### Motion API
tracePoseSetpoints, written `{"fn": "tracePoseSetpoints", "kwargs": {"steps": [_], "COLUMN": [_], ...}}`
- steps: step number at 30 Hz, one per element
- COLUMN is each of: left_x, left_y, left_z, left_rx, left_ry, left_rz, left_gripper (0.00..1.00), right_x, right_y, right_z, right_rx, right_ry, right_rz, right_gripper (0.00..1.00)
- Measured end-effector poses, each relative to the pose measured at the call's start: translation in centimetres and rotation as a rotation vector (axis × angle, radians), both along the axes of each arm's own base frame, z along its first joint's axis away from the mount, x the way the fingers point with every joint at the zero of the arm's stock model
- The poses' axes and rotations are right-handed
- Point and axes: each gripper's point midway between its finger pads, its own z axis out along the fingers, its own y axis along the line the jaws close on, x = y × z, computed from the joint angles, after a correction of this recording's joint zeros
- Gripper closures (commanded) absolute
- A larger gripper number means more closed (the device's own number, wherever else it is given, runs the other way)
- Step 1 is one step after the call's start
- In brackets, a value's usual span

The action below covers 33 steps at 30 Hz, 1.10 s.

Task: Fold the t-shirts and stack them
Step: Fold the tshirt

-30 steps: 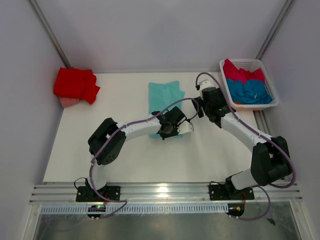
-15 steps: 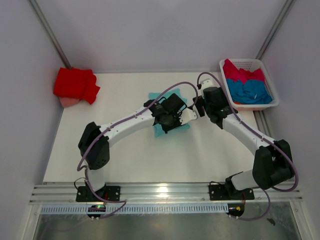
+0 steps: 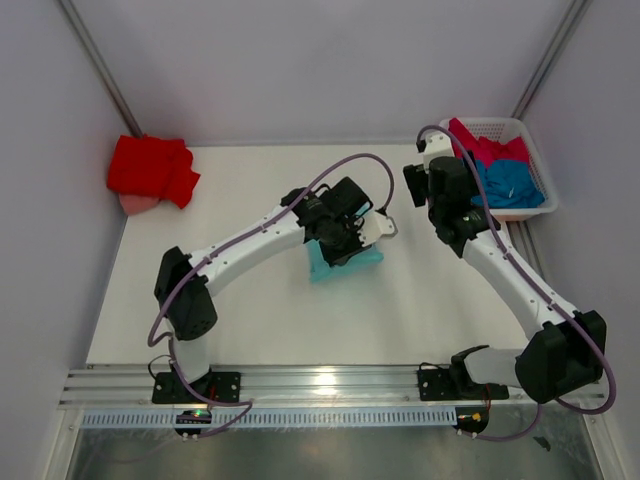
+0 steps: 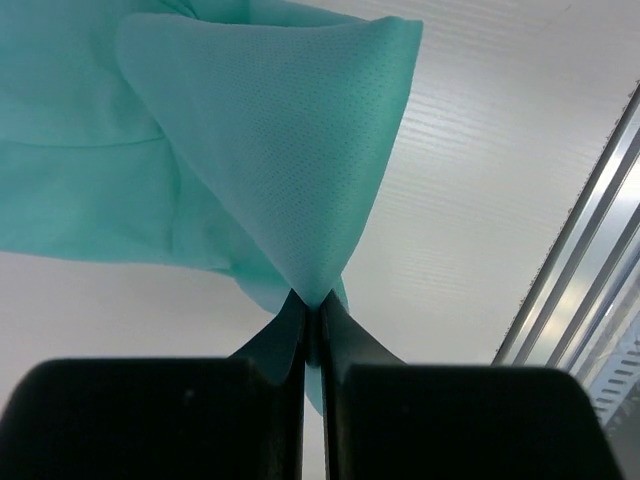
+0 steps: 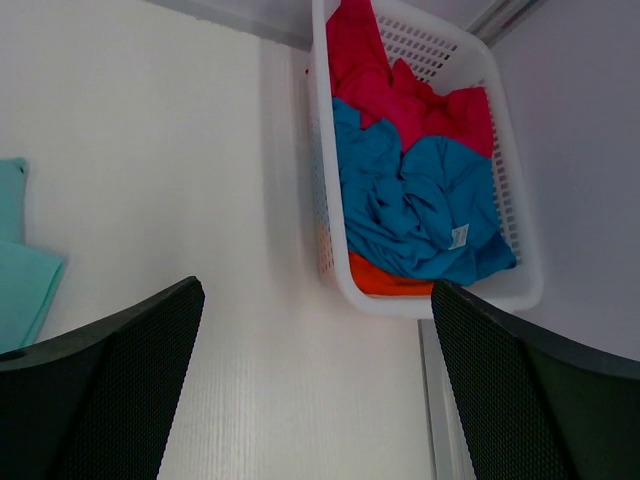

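A mint-teal t-shirt (image 3: 345,262) lies partly folded at mid-table, mostly under my left arm. My left gripper (image 3: 348,226) is shut on a pinched fold of this t-shirt (image 4: 250,130), and the cloth rises in a peak from the closed fingertips (image 4: 312,305). A bright red t-shirt (image 3: 152,168) sits bunched at the far left corner. Blue (image 3: 510,180) and crimson-pink (image 3: 480,148) t-shirts lie crumpled in the basket. My right gripper (image 3: 414,186) hangs open and empty beside the basket, left of it. In the right wrist view the right gripper (image 5: 318,290) is wide apart over bare table.
The white slatted basket (image 3: 497,123) stands at the far right corner; its near rim (image 5: 400,305) shows something orange (image 5: 385,282) under the blue cloth. A pale pink thing (image 3: 135,204) peeks from under the red t-shirt. A metal rail runs along the right edge.
My left gripper has lifted the pinched teal cloth higher over mid-table. My right gripper has drawn away from the shirt toward the basket.
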Motion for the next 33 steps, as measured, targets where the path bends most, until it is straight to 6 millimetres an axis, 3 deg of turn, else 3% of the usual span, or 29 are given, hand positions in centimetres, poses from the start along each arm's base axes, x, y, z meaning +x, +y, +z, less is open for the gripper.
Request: {"fn": "tracePoseSetpoints", "kwargs": {"steps": [6, 9, 12, 19, 27, 33], "left_x": [2.6, 4.1, 5.8, 9.3, 13.9, 16.8], "left_y": [-2.5, -3.7, -4.1, -2.3, 0.8, 0.6], "left_z": [3.3, 3.4, 2.2, -2.0, -2.5, -3.5], "left_rx": [-0.070, -0.085, -0.074, -0.031, -0.047, -0.054], "left_ry": [-0.091, -0.109, -0.106, -0.035, -0.067, -0.114], "left_rz": [-0.027, -0.032, -0.025, 0.040, 0.116, 0.106], "left_gripper": [1.00, 1.00, 1.00, 1.00, 1.00, 0.99], "right_x": [0.2, 0.2, 0.2, -0.1, -0.2, -0.2], "right_y": [-0.3, -0.3, -0.3, -0.6, -0.5, -0.2], "right_z": [0.8, 0.7, 0.5, -0.8, -1.3, -1.6], "right_rx": [0.005, 0.003, -0.004, -0.024, -0.019, -0.009], "right_ry": [-0.021, -0.019, -0.015, 0.016, 0.027, 0.033], "right_rz": [-0.009, -0.009, -0.005, 0.001, 0.010, 0.023], "right_gripper": [0.01, 0.01, 0.01, 0.01, 0.01, 0.01]}}
